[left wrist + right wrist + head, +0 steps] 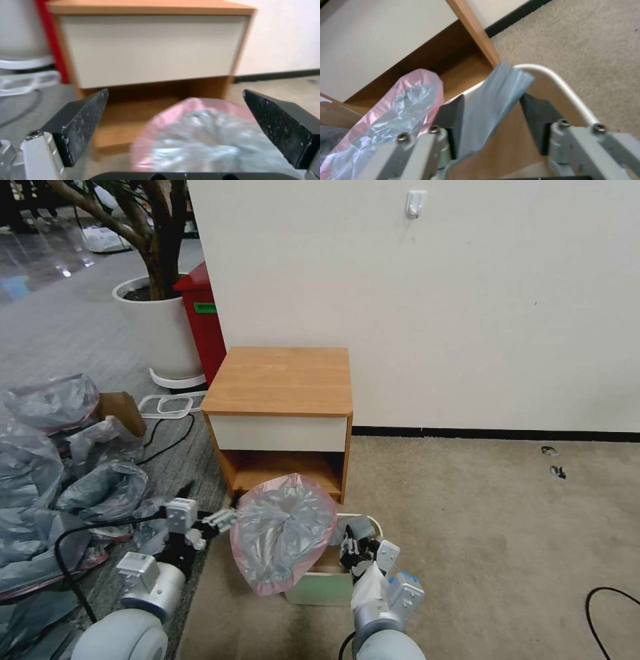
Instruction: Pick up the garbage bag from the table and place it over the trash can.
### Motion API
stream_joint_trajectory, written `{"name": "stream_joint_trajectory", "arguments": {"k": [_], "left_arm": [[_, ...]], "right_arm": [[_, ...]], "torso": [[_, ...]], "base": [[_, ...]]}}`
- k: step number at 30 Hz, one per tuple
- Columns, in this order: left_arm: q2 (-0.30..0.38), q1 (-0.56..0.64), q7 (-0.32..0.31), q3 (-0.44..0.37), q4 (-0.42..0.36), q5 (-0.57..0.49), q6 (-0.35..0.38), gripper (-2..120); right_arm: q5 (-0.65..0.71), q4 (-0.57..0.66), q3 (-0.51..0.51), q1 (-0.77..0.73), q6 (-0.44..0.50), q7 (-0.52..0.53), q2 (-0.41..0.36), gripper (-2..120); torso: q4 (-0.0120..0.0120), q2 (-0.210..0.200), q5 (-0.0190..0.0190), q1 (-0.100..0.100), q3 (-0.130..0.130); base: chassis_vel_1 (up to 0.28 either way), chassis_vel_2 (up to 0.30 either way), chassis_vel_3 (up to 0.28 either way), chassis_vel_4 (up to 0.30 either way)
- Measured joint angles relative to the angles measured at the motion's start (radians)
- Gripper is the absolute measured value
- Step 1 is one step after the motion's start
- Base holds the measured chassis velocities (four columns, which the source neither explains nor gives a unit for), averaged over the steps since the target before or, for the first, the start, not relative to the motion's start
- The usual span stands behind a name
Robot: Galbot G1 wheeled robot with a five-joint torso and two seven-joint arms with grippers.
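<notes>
Garbage bag [283,533] off the desk [280,380], in front of the lower shelf and over the left part of the trash can [327,587]; pink-banded mouth spread wide, facing up and toward the camera. Grey strip of the bag [490,100] runs between the right gripper [353,545] jaws, which sit apart at the bin rim; whether they pinch it, cannot tell. Left gripper [223,519] at the bag's left edge, jaws wide open in the wrist view, bag ahead of them. Trash can stands on carpet just before the desk. Bulkier grey bags [60,460] heaped on the floor to the left.
</notes>
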Motion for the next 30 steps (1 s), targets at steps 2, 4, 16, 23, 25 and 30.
{"name": "stream_joint_trajectory", "arguments": {"k": [2,4,16,23,25,30], "left_arm": [[0.004,0.001,0.010,0.018,-0.007,0.050,0.003,100],[0.004,0.003,-0.014,0.031,-0.021,0.080,0.019,100],[0.081,-0.080,-0.097,0.097,-0.063,0.104,0.377,100],[0.103,-0.157,-0.072,0.146,-0.023,0.052,0.462,100],[0.097,-0.159,-0.074,0.148,-0.031,0.052,0.449,100],[0.092,-0.122,-0.113,0.118,-0.094,0.077,0.431,100]], "right_arm": [[-0.008,0.028,0.005,-0.018,-0.011,0.009,-0.008,61],[-0.017,0.038,0.006,-0.026,-0.015,0.010,-0.012,65],[-0.097,0.117,0.072,-0.092,0.009,-0.006,-0.011,100],[-0.111,0.132,0.117,-0.116,0.028,-0.022,-0.006,100],[-0.116,0.133,0.125,-0.124,0.032,-0.027,-0.005,100],[-0.124,0.133,0.144,-0.133,0.036,-0.035,-0.002,100]], "torso": [[0.0000,0.000,-0.0001,0.000,0.000],[0.0000,0.000,-0.0001,0.000,0.000],[0.0000,0.000,-0.0001,0.000,0.000],[-0.0001,0.000,-0.0002,0.000,0.000],[-0.0002,0.000,-0.0001,0.000,0.000],[0.0001,0.000,0.0000,0.000,0.000]], "base": [[0.000,0.000,0.000,0.000],[0.000,0.000,0.000,0.000],[0.000,0.000,0.000,0.000],[0.000,0.000,0.000,0.000],[0.000,0.000,0.000,0.000],[0.000,0.000,0.000,0.000]]}}
